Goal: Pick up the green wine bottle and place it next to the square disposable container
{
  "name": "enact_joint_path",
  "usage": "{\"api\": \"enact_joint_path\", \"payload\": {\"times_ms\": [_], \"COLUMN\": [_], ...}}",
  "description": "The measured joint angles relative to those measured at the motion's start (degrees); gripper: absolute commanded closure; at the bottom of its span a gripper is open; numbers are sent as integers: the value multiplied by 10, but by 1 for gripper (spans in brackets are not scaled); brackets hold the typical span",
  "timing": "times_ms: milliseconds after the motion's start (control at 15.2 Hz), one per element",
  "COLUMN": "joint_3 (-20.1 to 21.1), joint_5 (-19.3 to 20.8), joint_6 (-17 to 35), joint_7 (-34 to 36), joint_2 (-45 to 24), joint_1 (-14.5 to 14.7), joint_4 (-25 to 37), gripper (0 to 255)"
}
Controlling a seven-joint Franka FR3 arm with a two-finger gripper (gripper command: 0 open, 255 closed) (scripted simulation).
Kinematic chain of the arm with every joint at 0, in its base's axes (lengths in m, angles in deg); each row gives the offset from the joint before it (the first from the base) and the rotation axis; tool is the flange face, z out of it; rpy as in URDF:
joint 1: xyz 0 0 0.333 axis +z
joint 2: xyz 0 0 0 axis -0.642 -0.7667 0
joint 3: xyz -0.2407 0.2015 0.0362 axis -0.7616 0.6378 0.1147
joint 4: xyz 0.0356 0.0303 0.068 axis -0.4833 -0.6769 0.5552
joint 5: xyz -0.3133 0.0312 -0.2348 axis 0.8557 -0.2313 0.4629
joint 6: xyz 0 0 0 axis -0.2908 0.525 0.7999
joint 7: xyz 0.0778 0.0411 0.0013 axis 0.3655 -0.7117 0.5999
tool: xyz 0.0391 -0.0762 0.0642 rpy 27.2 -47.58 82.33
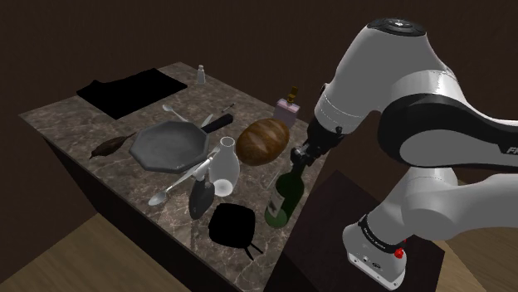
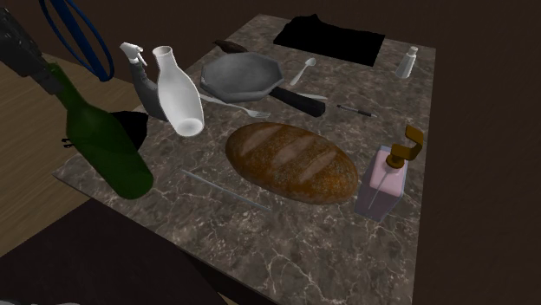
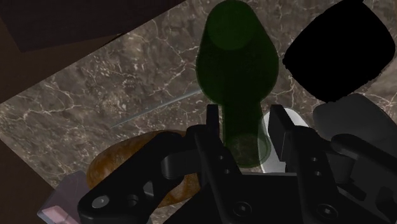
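My black gripper is shut on the neck of the dark green wine bottle. In the wrist view the fingers clasp the neck of the bottle from both sides. In the second exterior view the bottle leans under the gripper, its base low at the marble table's edge; I cannot tell whether it touches. A black, roughly square container lies on the table close beside the bottle's base, and it shows as a black shape past the bottle in the wrist view.
A brown bread loaf, a white carafe, a grey octagonal pan and a pink soap dispenser crowd the marble table. A black mat and a small shaker sit at the far end.
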Motion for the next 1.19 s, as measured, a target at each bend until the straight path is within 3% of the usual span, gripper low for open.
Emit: {"api": "enact_joint_path", "payload": {"times_ms": [396, 462, 858, 1188], "joint_3": [2, 2, 2, -14], "joint_5": [-1, -2, -2, 11], "joint_6": [9, 9, 9, -58], "joint_7": [0, 0, 0, -1], "joint_2": [-2, -2, -2, 7], "joint_1": [0, 0, 0, -3], "joint_4": [-7, -7, -7, 52], "gripper": [255, 0, 0, 0]}}
